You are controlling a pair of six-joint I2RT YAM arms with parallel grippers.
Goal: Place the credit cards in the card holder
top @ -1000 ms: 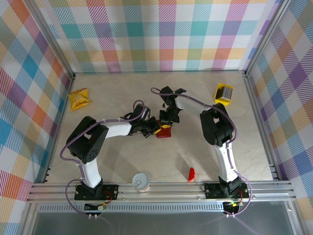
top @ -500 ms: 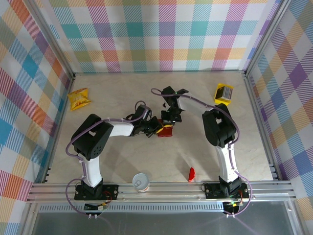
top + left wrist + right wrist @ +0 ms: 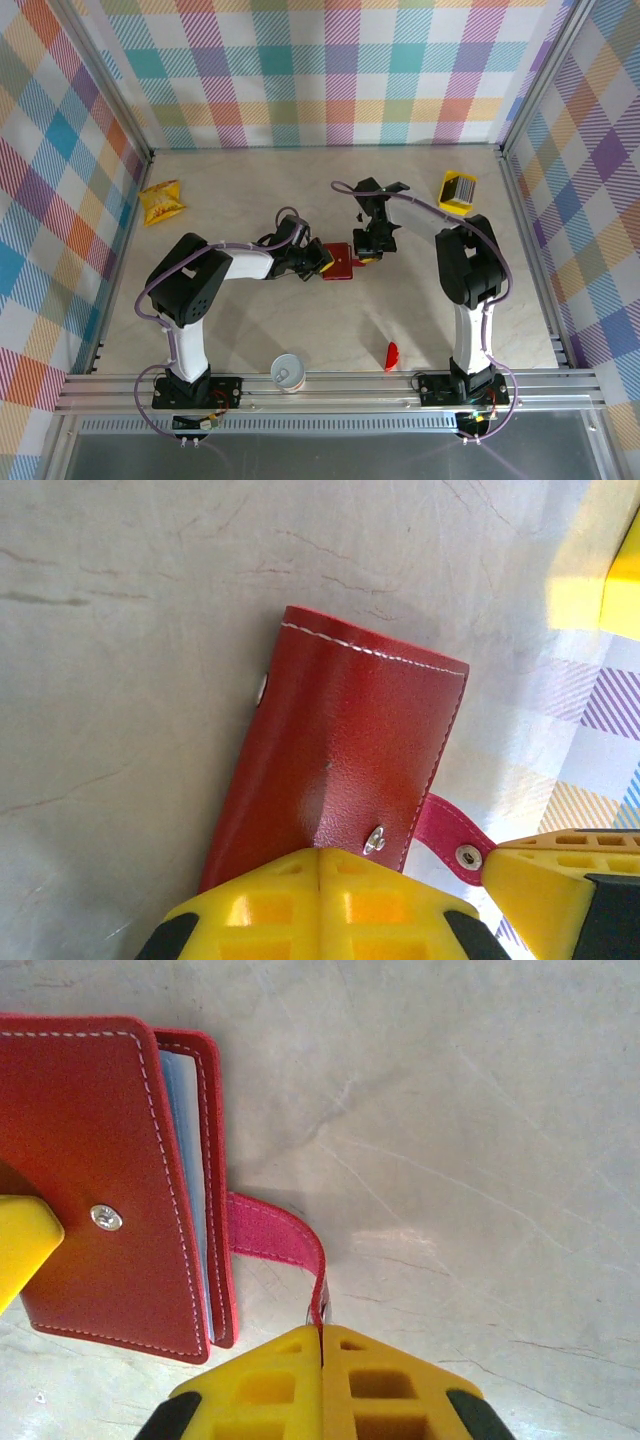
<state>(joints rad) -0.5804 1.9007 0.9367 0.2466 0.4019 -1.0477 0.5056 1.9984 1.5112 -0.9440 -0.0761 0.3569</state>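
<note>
Away from card holder [image 3: 340, 261]: cup [image 3: 287, 372], packet [image 3: 161, 201]

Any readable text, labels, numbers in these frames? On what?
No legible text anywhere.
snack packet: red print, too small to read.
cards: black-white stripes, nothing legible.
cup: top marking too blurred.
card holder: plain leather, no text.
</note>
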